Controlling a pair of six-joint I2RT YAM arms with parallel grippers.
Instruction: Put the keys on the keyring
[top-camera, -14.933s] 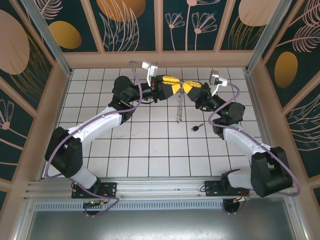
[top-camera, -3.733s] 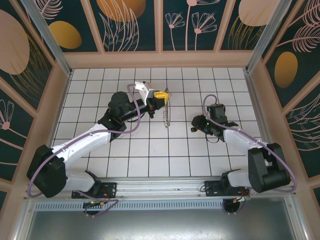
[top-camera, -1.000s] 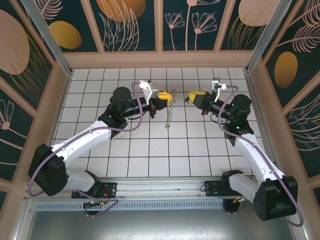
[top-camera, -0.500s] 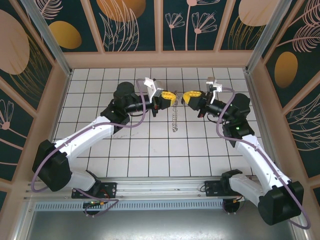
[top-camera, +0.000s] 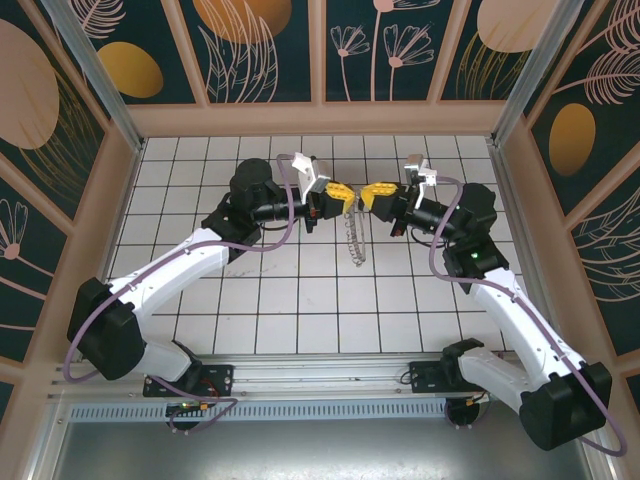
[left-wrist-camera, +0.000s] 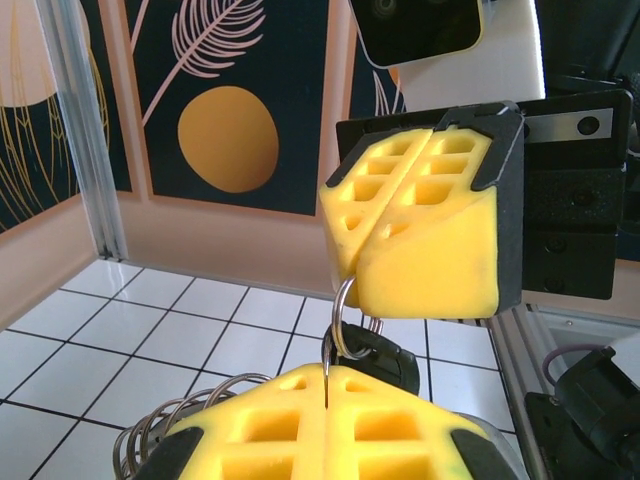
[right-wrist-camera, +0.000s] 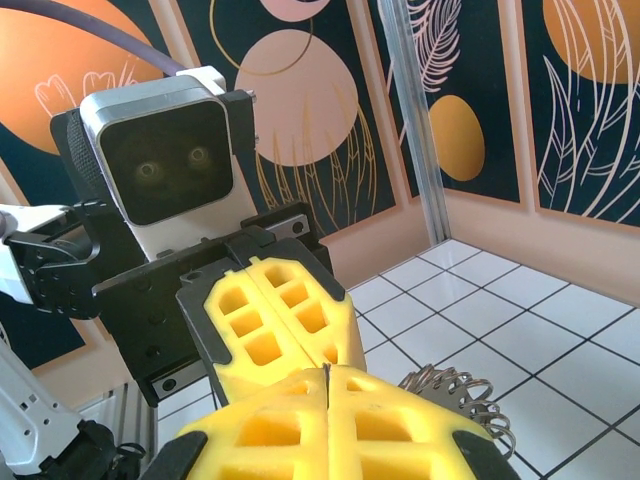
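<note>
two grippers meet tip to tip above the table (top-camera: 300, 290). left gripper (top-camera: 349, 195) is pressed together on the keyring (top-camera: 352, 238), which hangs below it. right gripper (top-camera: 367, 197) pinches the key (left-wrist-camera: 375, 358), whose black head sits between both tips.

Shiny metal keyring (top-camera: 352, 235), matt yellow foam pincer pads (left-wrist-camera: 440, 260), smooth glossy tiles (top-camera: 300, 300).

Floor (top-camera: 300, 300): we see white square tiles with dark grout lines.
Walls (top-camera: 250, 40): we see dark teal panels painted with orange discs and pale leaf and flower outlines.
Trim (top-camera: 320, 118): we see a light wooden border between the tiles and the panels.
Posts (top-camera: 90, 70): we see silvery metal bars at the far corners.
Rail (top-camera: 320, 372): we see a silvery metal strip along the near edge of the tiles.
Sheet (top-camera: 320, 445): we see a grey metal plate below that strip.
</note>
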